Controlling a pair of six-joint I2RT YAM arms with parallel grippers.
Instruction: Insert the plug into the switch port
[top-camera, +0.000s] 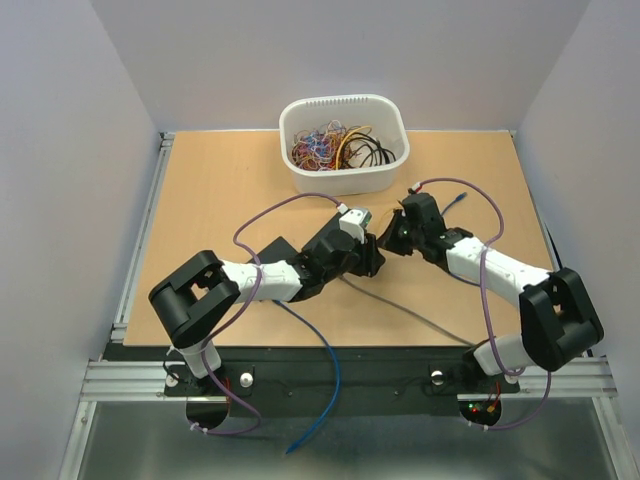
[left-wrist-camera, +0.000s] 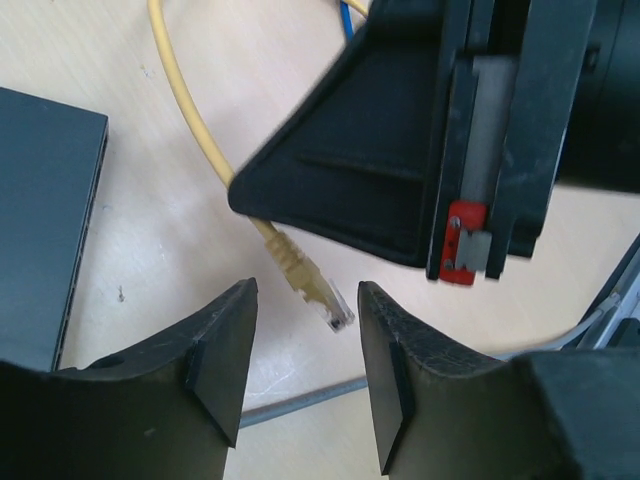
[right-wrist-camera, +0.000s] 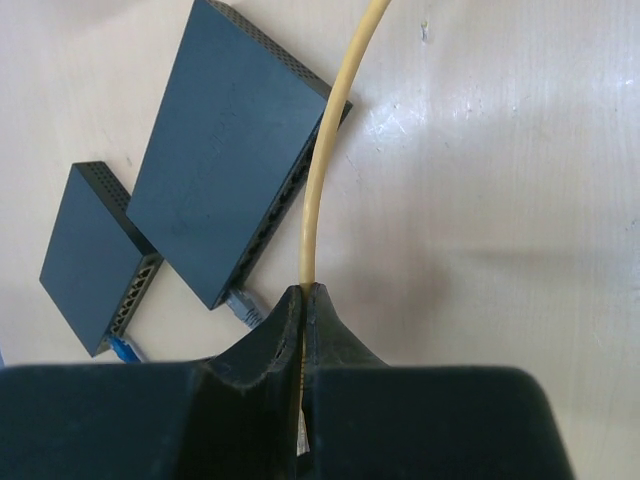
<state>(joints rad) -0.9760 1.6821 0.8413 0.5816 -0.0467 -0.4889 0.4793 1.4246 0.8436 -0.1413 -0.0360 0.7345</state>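
While the right gripper (right-wrist-camera: 305, 303) has its fingers pinched tight on the yellow cable (right-wrist-camera: 330, 130), the plug (left-wrist-camera: 318, 295) at that cable's end dangles just below the grip, low over the wooden table (top-camera: 220, 190). Whether the plug's clear tip touches the wood cannot be told.

And there's the left gripper (left-wrist-camera: 306, 310), fingers spread apart with the tip of the plug between their ends. Neither pad is touching it.

Off to the side lie two black switches, flat on the table. The larger switch (right-wrist-camera: 225, 150) carries a grey plug (right-wrist-camera: 240, 305) in one port along its edge, and the smaller switch (right-wrist-camera: 90, 250) beside it has a blue plug (right-wrist-camera: 122, 348) seated. The yellow plug is in no port; it is near the larger switch but clearly apart from it.

At the far side of the table stands a white bin (top-camera: 343, 180) of tangled cables.
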